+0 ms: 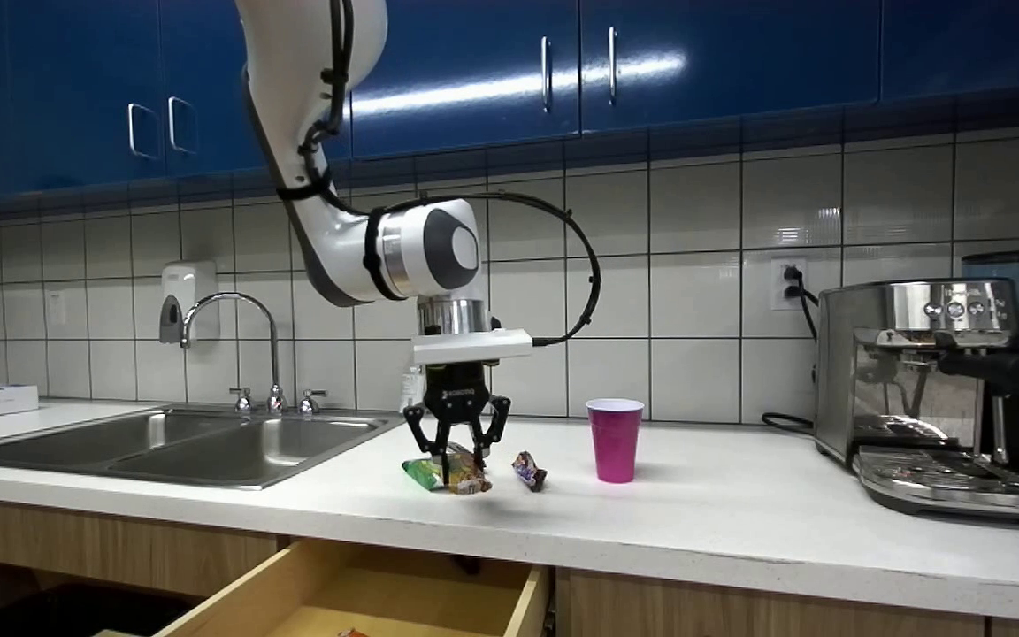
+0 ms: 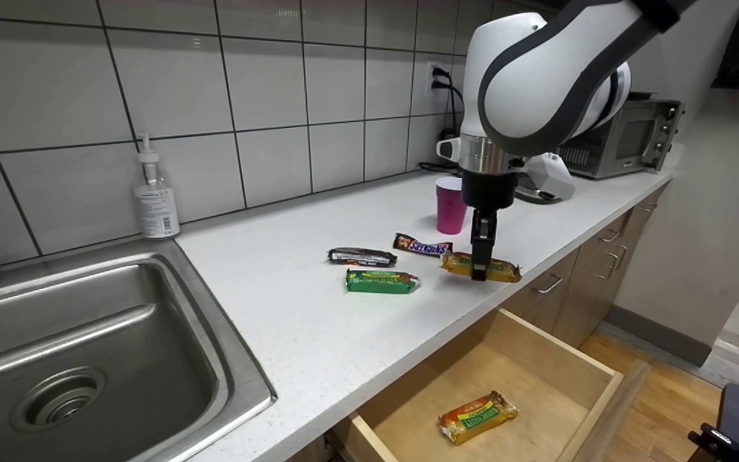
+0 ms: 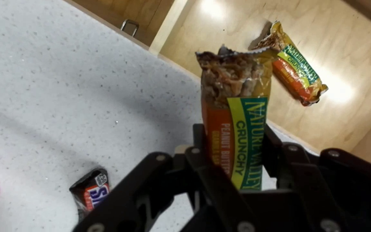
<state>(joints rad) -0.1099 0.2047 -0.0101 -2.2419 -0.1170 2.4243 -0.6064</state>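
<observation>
My gripper (image 3: 233, 135) is shut on the sides of an orange-brown Nature Valley peanut butter bar (image 3: 235, 85); its crimped end points away from the wrist. In an exterior view this held bar (image 2: 504, 272) is low by the counter's front edge, but lifted clear of the surface. Behind it lies a Snickers bar (image 2: 423, 246), with a dark silver-printed bar (image 2: 362, 257) and a green bar (image 2: 382, 282) farther toward the sink. A similar orange bar (image 3: 296, 74) lies inside the pulled-out wooden drawer (image 3: 349, 129). The gripper (image 1: 463, 464) points straight down.
A pink cup (image 2: 451, 208) stands on the counter (image 1: 722, 513) behind the bars. The steel sink (image 1: 200, 442) with its faucet (image 1: 274, 354) and a soap bottle (image 2: 156, 199) are on one side, an espresso machine (image 1: 925, 380) on the opposite side. Blue cabinets (image 1: 474, 80) hang above.
</observation>
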